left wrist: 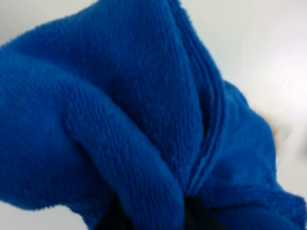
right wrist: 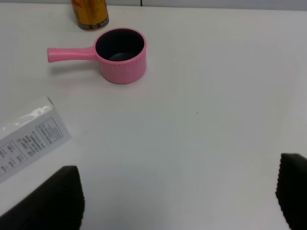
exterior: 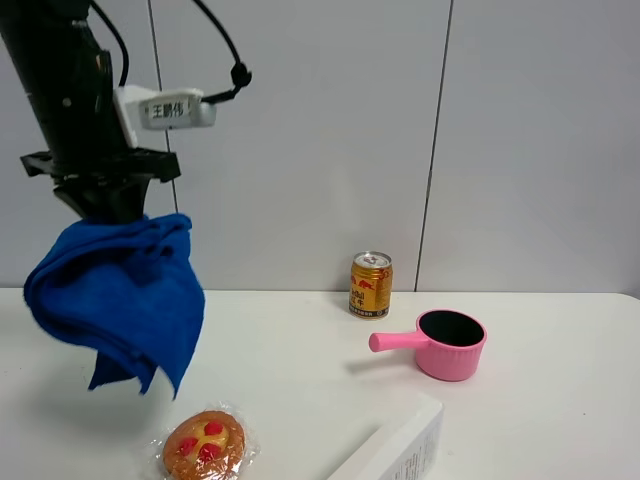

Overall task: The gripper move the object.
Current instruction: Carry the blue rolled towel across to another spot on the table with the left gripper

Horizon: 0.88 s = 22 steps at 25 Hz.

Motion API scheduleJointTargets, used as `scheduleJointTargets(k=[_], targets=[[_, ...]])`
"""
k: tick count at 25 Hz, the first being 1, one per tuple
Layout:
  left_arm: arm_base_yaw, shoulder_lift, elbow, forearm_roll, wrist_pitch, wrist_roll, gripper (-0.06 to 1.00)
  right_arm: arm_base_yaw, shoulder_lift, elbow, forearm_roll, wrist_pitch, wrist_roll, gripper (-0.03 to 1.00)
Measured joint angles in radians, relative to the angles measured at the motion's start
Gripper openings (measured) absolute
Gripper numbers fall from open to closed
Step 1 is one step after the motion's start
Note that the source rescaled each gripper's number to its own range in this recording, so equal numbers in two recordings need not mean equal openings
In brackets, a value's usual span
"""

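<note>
A blue cloth (exterior: 120, 295) hangs bunched from my left gripper (exterior: 105, 210), lifted well above the white table (exterior: 300, 350) at the left. In the left wrist view the blue cloth (left wrist: 124, 120) fills the frame and hides the fingers, which are shut on it. My right gripper (right wrist: 177, 201) is out of the exterior high view; in the right wrist view its two dark fingertips (right wrist: 53, 196) stand wide apart above bare table, empty.
A pink saucepan (exterior: 445, 343) with its handle to the left sits right of centre, also in the right wrist view (right wrist: 117, 55). A gold can (exterior: 370, 284) stands behind it. A wrapped pastry (exterior: 205, 443) and a white box (exterior: 400, 450) lie at the front edge.
</note>
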Motion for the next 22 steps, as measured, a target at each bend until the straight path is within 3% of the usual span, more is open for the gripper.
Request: scheduleJointTargets(k=[7,12,22], targets=[[0.101,-0.001,0.166,0.002,-0.001,0.066,0.0,0.0,0.0,0.0,0.0,0.0,0.0,1.0],[0.122,-0.001,0.249,0.002,-0.001,0.074,0.0,0.0,0.0,0.0,0.0,0.0,0.0,1.0],[0.122,-0.007,0.401,0.001,-0.265,0.084,0.0,0.0,0.0,0.0,0.0,0.0,0.0,1.0]])
